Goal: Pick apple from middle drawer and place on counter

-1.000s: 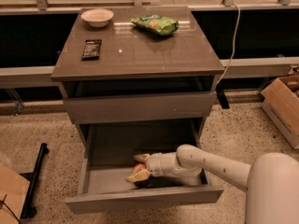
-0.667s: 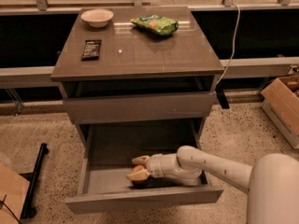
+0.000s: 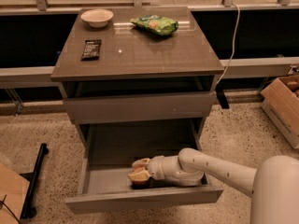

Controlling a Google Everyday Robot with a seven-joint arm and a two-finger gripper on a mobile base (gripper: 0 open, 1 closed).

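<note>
- Pincer (image 3: pixel 135 170): lower centre of frame, down inside the open middle drawer (image 3: pixel 140 199). Pale cream tip points left. It is slightly parted.
- Apple (image 3: pixel 140 183): mostly hidden. Only a dark reddish rounded patch in shadow between and under the pincer's fingers, on the drawer floor near the front wall. Contact with the pincer unclear.
- Arm (image 3: pixel 210 168): smooth, white, rounded. Comes in from lower right, cut off by the frame edge.
- Drawer: grey-brown, flat floor, low side walls, plain front.
- Worktop (image 3: pixel 154 57): glossy dark slab, upper centre, reflective.
- On it: pale round bowl (image 3: pixel 96 17) at upper left, crinkled green bag (image 3: pixel 155 24), flat dark packet (image 3: pixel 91 49) with unreadable label.
- Cardboard box (image 3: pixel 282 104): right edge, cut off.
</note>
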